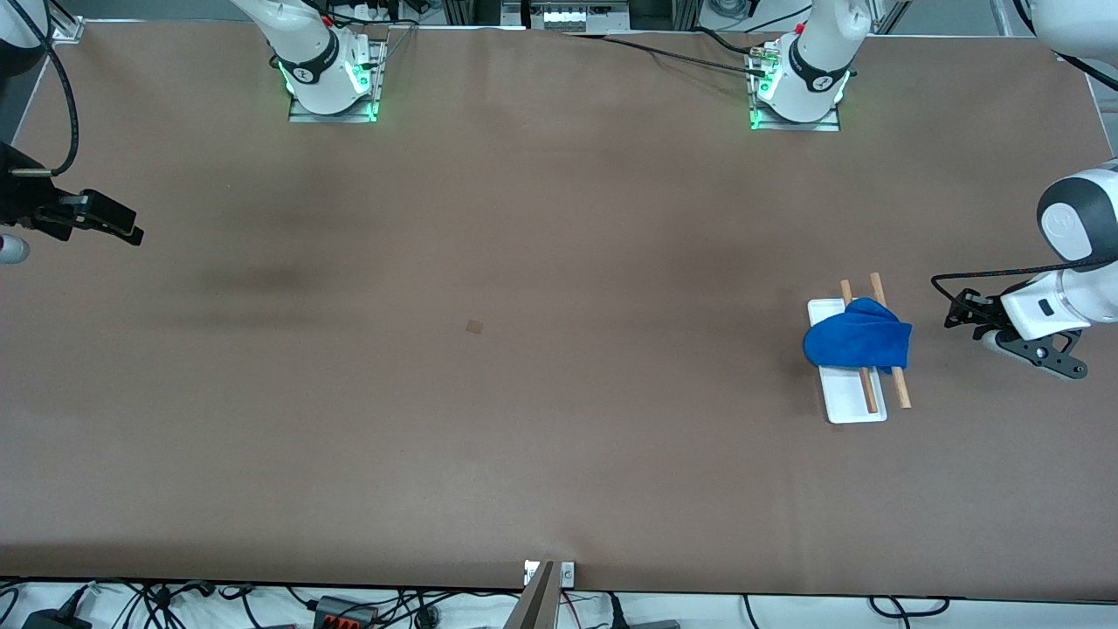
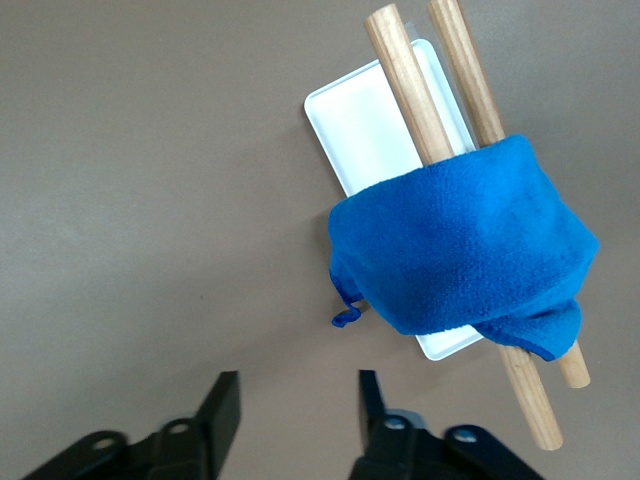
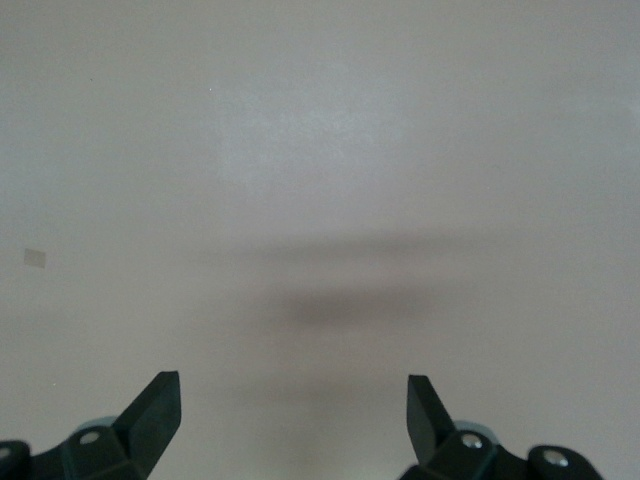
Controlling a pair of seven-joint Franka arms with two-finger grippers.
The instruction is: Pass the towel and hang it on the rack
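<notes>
A blue towel (image 1: 860, 342) hangs draped over both wooden rods (image 1: 900, 389) of the rack, whose white base (image 1: 852, 397) lies toward the left arm's end of the table. In the left wrist view the towel (image 2: 470, 250) wraps the rods (image 2: 410, 85) above the base (image 2: 365, 125). My left gripper (image 1: 1039, 354) is open and empty over the table beside the rack, apart from the towel; it also shows in its wrist view (image 2: 295, 395). My right gripper (image 1: 105, 220) is open and empty at the right arm's end, over bare table (image 3: 290, 392).
A small square mark (image 1: 474, 326) lies on the brown table near its middle and shows in the right wrist view (image 3: 35, 257). Both arm bases stand along the table's edge farthest from the front camera. Cables lie past the edge nearest to it.
</notes>
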